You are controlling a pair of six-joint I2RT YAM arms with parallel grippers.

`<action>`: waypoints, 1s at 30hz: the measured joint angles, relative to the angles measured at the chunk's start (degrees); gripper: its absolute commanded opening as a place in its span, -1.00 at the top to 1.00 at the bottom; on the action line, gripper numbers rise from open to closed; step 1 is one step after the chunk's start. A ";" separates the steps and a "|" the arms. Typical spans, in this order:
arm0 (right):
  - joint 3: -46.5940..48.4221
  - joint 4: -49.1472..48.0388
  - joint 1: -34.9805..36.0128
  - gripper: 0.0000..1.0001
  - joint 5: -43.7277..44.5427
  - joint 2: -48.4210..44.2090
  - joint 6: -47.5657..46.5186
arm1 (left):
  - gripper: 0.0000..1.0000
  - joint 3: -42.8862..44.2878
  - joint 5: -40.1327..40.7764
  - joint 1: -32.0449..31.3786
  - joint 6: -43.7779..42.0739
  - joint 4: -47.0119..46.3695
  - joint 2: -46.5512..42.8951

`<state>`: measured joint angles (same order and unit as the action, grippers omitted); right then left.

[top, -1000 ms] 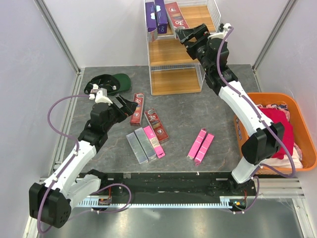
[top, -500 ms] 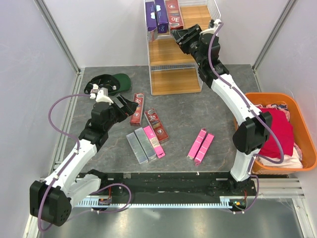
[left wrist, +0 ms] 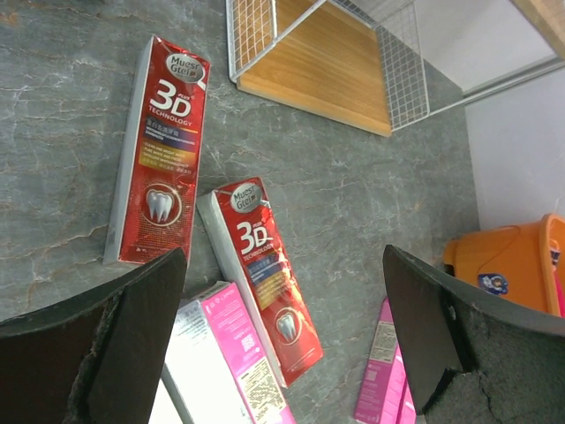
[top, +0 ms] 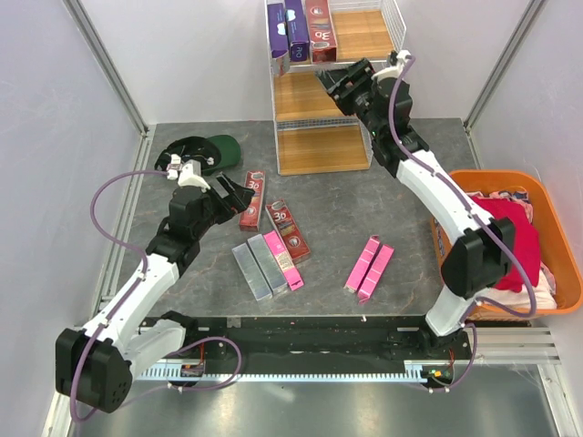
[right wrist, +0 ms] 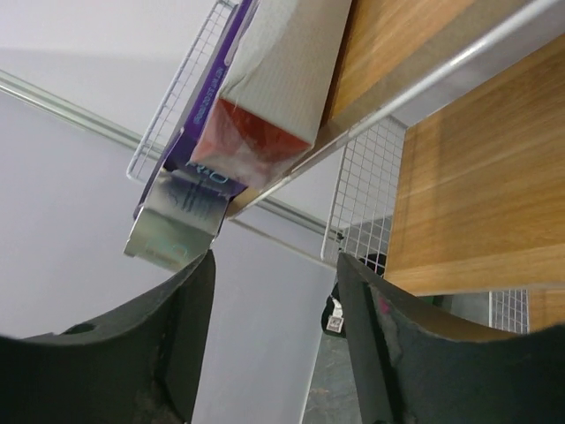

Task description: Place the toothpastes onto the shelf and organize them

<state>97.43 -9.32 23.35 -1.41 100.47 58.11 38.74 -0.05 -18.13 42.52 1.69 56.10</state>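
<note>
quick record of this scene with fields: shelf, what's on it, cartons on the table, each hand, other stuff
shelf: white wire rack with wooden boards
on top board: purple cartons, two; shelved red carton at their right
on table: loose red cartons, two; silver-grey cartons, two; pink cartons, three
left hand: open, empty, beside the loose red cartons
right hand: open, empty, at the shelf front below the top board
other: green cap; orange basket
</note>
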 measured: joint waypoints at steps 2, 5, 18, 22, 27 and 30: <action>-3.87 -0.63 0.00 -0.48 -0.55 -3.08 -0.35 | -1.00 0.24 0.00 0.00 -0.76 0.09 0.70; -11.08 -1.97 0.00 -0.55 -1.31 -9.18 -0.94 | -1.00 0.83 0.00 0.00 -2.25 0.44 2.16; -37.59 -0.76 0.00 -0.63 -1.62 -31.10 -6.86 | -0.98 5.40 -0.02 0.00 -7.39 2.75 14.56; -42.77 0.59 0.00 -0.63 -2.03 -32.85 -8.57 | -0.98 6.69 1.53 0.00 -8.57 4.22 18.67; -48.59 1.53 0.00 -0.63 -4.28 -32.50 -9.11 | -0.96 7.56 4.17 -0.24 -10.08 5.57 23.63; -51.25 1.49 0.00 -0.63 -5.73 -31.06 -9.05 | -0.96 8.35 5.09 -0.90 -10.64 5.84 27.12</action>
<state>46.17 -7.84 23.35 -7.14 69.41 49.06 47.09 5.04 -19.03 31.88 7.53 83.22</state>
